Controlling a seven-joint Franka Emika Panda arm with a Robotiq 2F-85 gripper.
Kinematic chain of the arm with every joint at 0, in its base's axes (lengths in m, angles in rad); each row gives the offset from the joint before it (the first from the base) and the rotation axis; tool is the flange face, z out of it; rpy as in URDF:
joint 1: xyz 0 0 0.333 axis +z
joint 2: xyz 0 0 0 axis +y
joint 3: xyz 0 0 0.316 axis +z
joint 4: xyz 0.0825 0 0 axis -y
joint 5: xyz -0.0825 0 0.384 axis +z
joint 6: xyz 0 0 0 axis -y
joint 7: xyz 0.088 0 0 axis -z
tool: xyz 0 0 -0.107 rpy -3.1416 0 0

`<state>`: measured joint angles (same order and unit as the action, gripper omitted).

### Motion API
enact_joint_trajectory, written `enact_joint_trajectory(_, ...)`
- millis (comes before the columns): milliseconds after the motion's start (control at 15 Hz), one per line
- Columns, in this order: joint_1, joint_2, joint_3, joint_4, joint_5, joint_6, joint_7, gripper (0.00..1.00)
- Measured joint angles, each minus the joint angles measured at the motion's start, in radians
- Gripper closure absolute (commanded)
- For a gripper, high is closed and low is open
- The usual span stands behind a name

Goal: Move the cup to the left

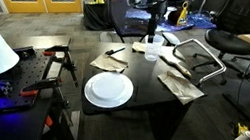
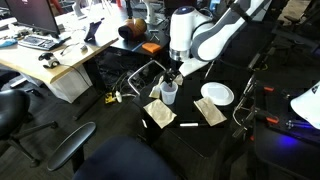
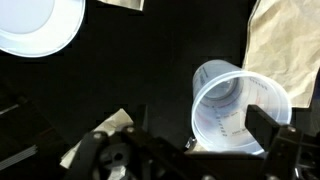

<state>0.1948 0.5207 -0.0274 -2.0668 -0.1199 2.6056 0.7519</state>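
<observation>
The cup (image 1: 152, 52) is a clear plastic tumbler standing upright near the far edge of the black table (image 1: 146, 99). It also shows in an exterior view (image 2: 170, 94) and, seen from above, in the wrist view (image 3: 235, 100). My gripper (image 1: 151, 31) hangs just above it in both exterior views (image 2: 172, 76). In the wrist view the gripper (image 3: 205, 125) is open. Its right finger overlaps the cup's right rim and its left finger is well clear of the cup. Whether the fingers touch the cup cannot be told.
A white plate (image 1: 109, 89) lies on the table's near side (image 2: 217, 94) (image 3: 35, 25). Brown paper napkins (image 1: 179, 86) (image 2: 160, 113) (image 3: 285, 50) lie around the cup. A marker (image 2: 187, 124) lies between them. Office chairs (image 1: 232, 45) and desks surround the table.
</observation>
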Motion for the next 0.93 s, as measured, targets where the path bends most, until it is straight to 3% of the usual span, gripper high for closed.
enact_joint_trajectory(533, 0.001, 0.067, -0.023, 0.031, 0.042, 0.078, 0.000, 0.00)
enact_joint_trajectory(600, 0.001, 0.074, -0.022, 0.035, 0.052, 0.080, -0.001, 0.25)
enact_joint_trajectory(667, 0.001, 0.081, -0.022, 0.040, 0.062, 0.081, -0.001, 0.28)
enact_joint_trajectory(933, 0.002, 0.104, -0.021, 0.057, 0.082, 0.081, -0.001, 0.57)
